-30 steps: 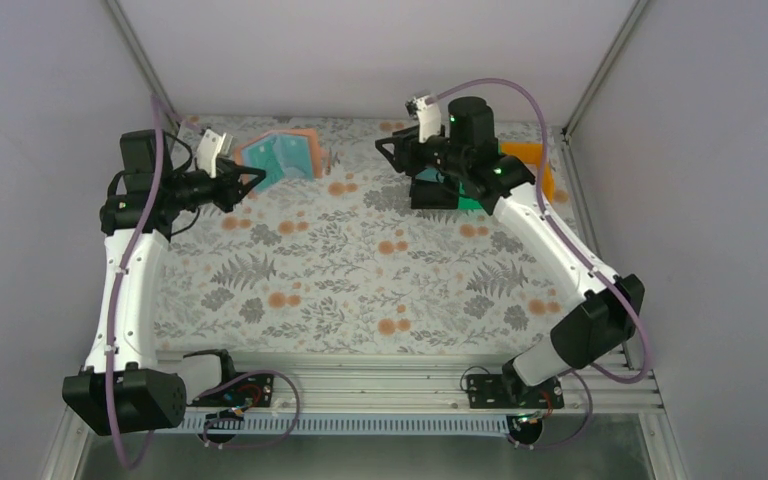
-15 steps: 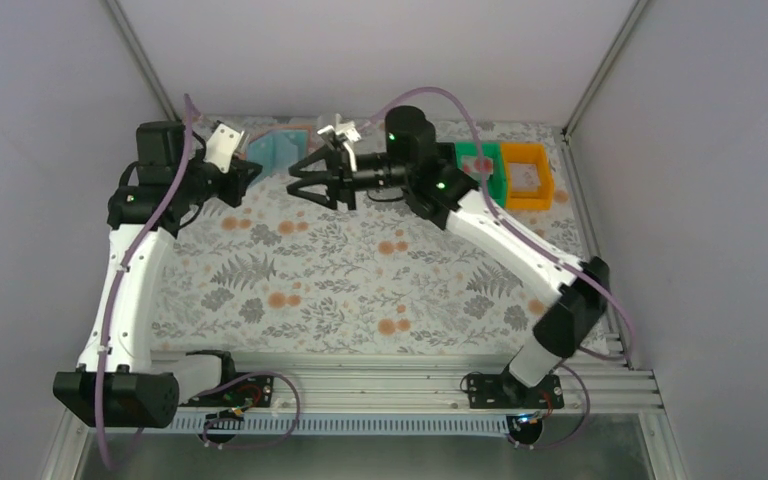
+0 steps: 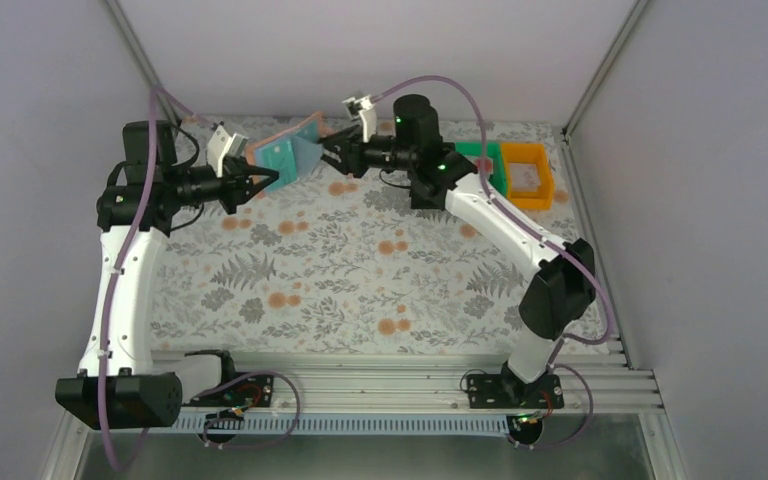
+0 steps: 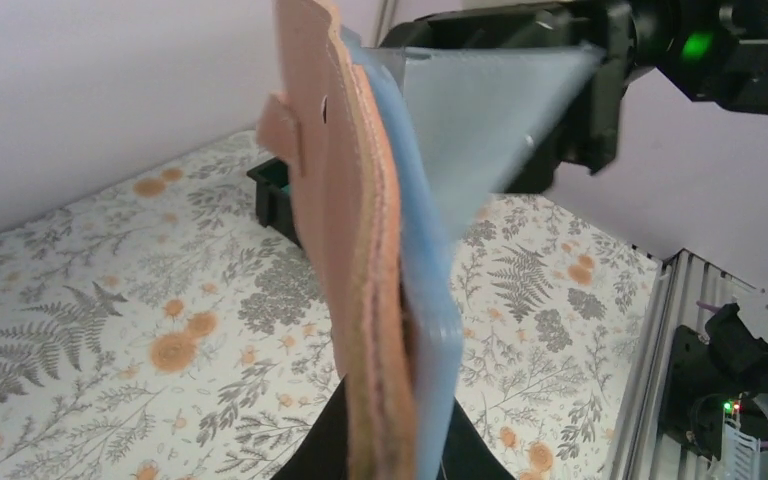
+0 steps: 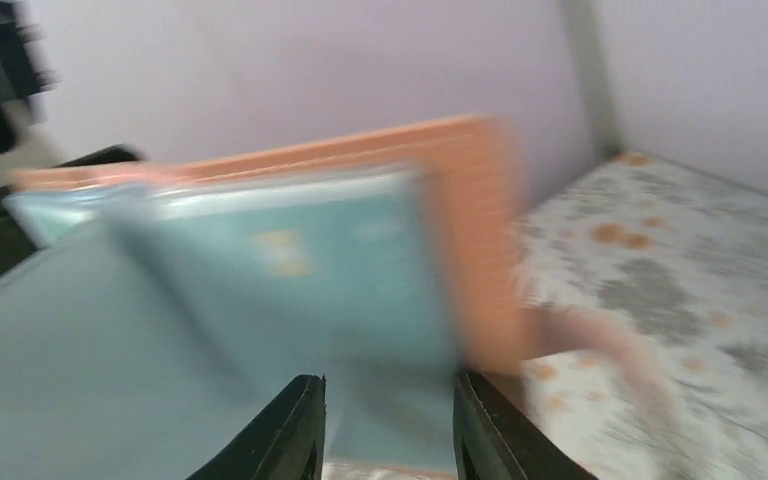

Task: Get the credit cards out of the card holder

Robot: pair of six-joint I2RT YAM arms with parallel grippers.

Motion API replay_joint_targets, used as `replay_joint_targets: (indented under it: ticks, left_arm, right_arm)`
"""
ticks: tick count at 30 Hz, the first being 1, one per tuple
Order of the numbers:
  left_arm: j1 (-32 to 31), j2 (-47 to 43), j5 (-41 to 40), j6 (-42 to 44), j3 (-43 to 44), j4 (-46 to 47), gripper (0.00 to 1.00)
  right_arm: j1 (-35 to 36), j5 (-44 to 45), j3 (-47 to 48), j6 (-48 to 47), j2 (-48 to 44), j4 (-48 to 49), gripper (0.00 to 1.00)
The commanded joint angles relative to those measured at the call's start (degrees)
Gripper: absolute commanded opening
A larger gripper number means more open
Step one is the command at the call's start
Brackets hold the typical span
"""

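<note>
The card holder hangs open above the table's far left, salmon-tan outside and light blue inside. My left gripper is shut on its lower edge, the black fingers pinching both leaves. My right gripper is at the holder's right side, jaws apart. In the blurred right wrist view its fingers frame a teal-blue panel with a small yellow mark. I cannot tell whether that panel is one of the credit cards or a pocket.
A green bin and an orange bin stand at the far right, with something whitish in the orange one. A black bin sits on the floral cloth beyond the holder. Walls close in at the back and sides.
The right arm has swung left from the bins to the holder, and its jaws have narrowed. The left gripper has raised and turned the holder towards it.
</note>
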Motion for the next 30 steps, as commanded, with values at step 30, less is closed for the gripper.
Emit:
replay_joint_targets:
  ticks: [30]
  left_arm:
    - [1.98,-4.25,-5.49,-2.17,-2.24,2.75,0.02]
  right_arm:
    - [4.96,5.00,8.04,3.13,4.72,1.76,0.28]
